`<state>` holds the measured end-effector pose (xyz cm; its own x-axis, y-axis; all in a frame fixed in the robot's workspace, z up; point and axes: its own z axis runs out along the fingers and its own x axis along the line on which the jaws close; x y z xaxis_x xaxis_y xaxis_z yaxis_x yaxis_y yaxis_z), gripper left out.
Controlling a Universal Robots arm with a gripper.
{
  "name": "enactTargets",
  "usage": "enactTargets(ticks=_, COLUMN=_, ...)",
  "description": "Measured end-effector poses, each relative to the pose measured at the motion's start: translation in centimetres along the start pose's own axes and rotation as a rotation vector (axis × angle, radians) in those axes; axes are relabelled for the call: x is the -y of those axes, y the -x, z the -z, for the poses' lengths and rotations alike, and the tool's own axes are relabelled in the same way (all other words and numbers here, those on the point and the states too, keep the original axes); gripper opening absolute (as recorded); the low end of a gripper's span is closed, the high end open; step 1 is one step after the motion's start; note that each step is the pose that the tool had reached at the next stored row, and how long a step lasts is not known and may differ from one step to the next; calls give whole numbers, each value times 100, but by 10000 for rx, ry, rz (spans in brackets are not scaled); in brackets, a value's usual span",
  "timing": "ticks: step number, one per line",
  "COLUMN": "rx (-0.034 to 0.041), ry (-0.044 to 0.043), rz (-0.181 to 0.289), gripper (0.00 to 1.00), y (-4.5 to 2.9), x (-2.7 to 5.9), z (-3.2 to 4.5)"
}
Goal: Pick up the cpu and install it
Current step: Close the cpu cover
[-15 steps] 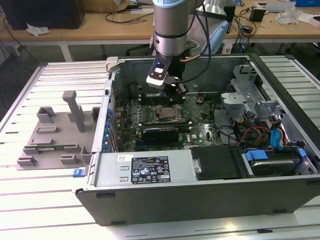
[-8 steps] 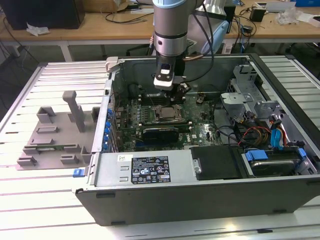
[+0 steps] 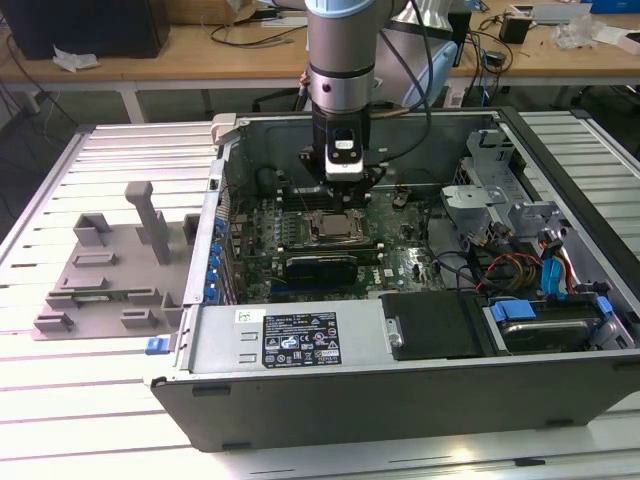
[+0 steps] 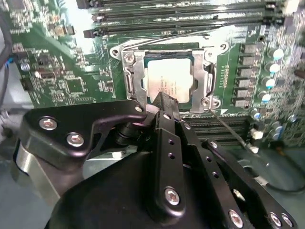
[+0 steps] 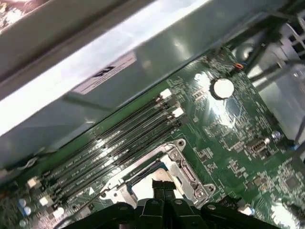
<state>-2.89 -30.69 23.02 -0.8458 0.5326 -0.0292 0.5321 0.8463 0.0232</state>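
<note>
— Where did the open computer case [image 3: 300,400] stand?
— On the table [image 3: 80,420], with its motherboard [image 3: 410,260] exposed.
— And the cpu?
— The cpu [image 4: 169,80] lay flat inside the socket frame [image 4: 135,81], mid-board.
— The hand?
— The hand [image 4: 164,101] hung just over one edge of the cpu, fingers pressed together, holding nothing.

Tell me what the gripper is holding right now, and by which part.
Nothing, as far as shows. The gripper hangs shut over the cpu, which lies flat inside the socket frame.
</note>
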Motion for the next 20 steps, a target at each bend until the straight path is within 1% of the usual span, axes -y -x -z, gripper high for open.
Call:
enactTargets(ticks=2, rx=3, ry=-8, rz=431, gripper=11, y=0, x=0, z=-1)
enactTargets(ticks=7, rx=63, ry=-121, rz=2181, gripper=11, y=0, x=0, z=-3)
enactTargets(ticks=11, rx=90, ry=-172, rz=2941, gripper=11, y=0, x=0, z=-5)
enactTargets(ticks=12, rx=95, ry=-182, rz=3198, gripper=11, y=0, x=0, z=-6)
enactTargets(ticks=13, rx=99, ry=-187, rz=3379, gripper=11, y=0, x=0, z=-6)
enactTargets(ticks=15, rx=101, ry=-181, rz=4060, gripper=11, y=0, x=0, z=-12)
enactTargets(ticks=17, rx=101, ry=-174, rz=4419, gripper=11, y=0, x=0, z=-15)
enactTargets(ticks=19, rx=101, ry=-166, rz=4882, gripper=11, y=-1, x=0, z=-19)
enactTargets(ticks=20, rx=112, ry=-191, rz=5138, gripper=11, y=-4, x=1, z=-22)
